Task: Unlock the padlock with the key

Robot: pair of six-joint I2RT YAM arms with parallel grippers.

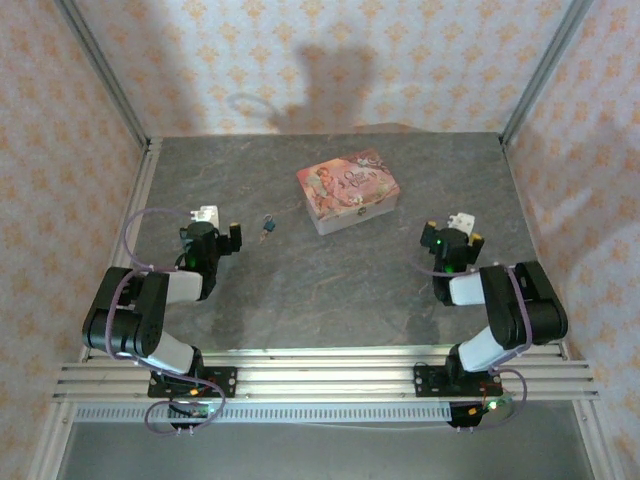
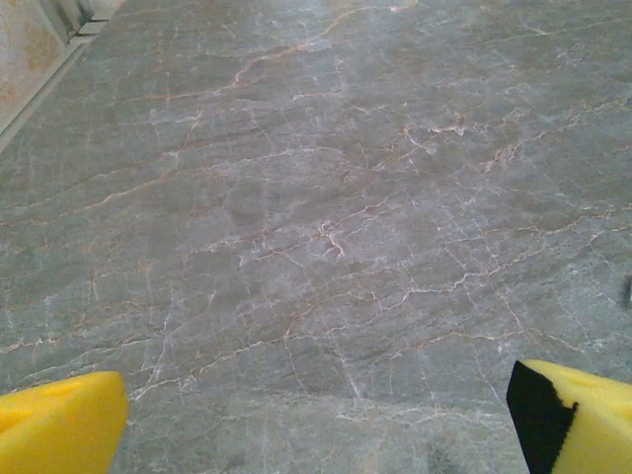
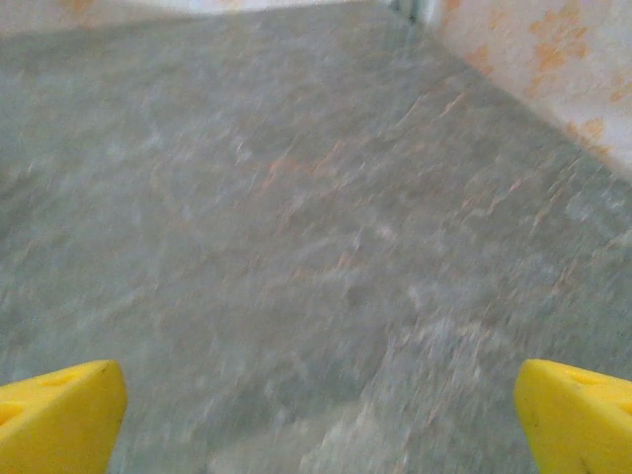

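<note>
At the near edge of the surface (image 1: 330, 295) both arms sat folded, and each tool was wide open and held nothing: the left tool (image 1: 211, 233) toward the left edge, the right tool (image 1: 452, 240) toward the right edge. The wrist views showed yellow fingertips (image 2: 59, 425) far apart over bare stone.

A little farther in, left of the middle, lay the padlock (image 1: 268, 227), near the left tool and apart from the pink tin (image 1: 348, 188), which stood beyond it toward the far edge. I could tell the key from the padlock, though it was small in the overhead view.

In my judgement the main danger was the small size. Wide fingers coming down on such a flat, thin piece could push it along the smooth stone instead of lifting it, or pinch padlock and key together. A sweep from the left could also drive the padlock against the tin. The right wrist view was blurred, so aiming from it would be uncertain.
</note>
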